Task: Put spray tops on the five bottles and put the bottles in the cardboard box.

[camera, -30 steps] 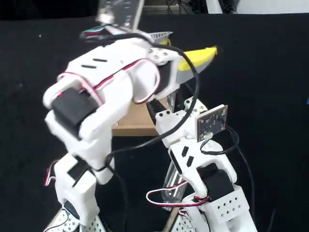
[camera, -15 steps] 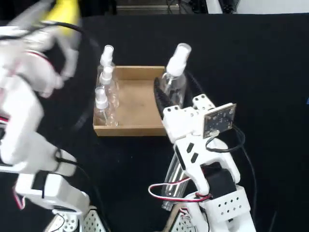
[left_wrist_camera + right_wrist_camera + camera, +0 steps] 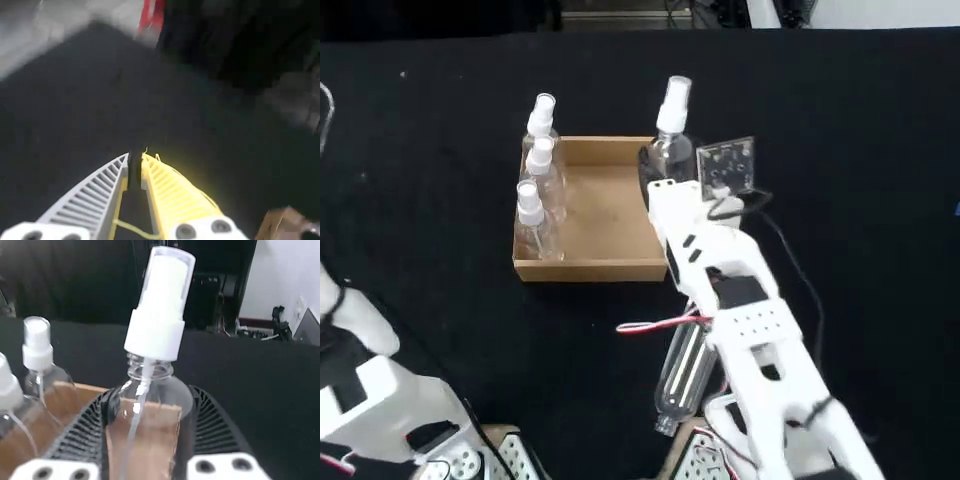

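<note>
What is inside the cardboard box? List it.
Three bottles with spray tops stand in the cardboard box along its left wall. The right gripper holds a fourth bottle at the right wall, covering that edge.

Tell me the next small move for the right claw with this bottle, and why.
Probably shift the right claw a little toward the open floor before lowering: the capped bottle it grips seems to hang over the cardboard box's right wall, and three bottles line its left wall.

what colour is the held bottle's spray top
White; the spray top on the bottle shows best in the right wrist view.
</note>
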`<state>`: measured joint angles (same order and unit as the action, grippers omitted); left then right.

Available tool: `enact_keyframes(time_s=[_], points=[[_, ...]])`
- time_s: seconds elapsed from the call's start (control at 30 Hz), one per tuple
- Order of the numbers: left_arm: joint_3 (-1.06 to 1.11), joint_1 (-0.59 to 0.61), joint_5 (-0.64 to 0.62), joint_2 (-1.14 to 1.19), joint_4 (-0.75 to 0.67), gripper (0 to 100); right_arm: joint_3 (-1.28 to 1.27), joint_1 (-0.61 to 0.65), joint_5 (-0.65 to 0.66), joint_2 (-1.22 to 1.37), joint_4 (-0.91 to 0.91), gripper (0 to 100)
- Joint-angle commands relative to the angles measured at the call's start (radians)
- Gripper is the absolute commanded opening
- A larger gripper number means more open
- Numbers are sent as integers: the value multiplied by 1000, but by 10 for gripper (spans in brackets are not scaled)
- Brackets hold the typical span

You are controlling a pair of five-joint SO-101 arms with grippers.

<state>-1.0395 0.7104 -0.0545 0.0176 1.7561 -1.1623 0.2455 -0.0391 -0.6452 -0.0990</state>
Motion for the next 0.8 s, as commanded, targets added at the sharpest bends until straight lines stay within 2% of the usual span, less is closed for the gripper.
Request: enact_keyframes(time_s=[0.0,0.1,0.3,0.57,0.77], points=[[323,41,-28,-97,-5,33,73,-5,-6,38,-84,60],[547,36,-37,-143,-112,33,71,15,-6,39,-66,60],[1087,-1,-92,-288,-468,33,47,43,3,39,-107,60],[1771,-147,-95,-562,-1028,33,-134,130,-3,48,-514,60],[2055,-159,-101,-638,-1307,33,-137,130,-3,94,-560,60]])
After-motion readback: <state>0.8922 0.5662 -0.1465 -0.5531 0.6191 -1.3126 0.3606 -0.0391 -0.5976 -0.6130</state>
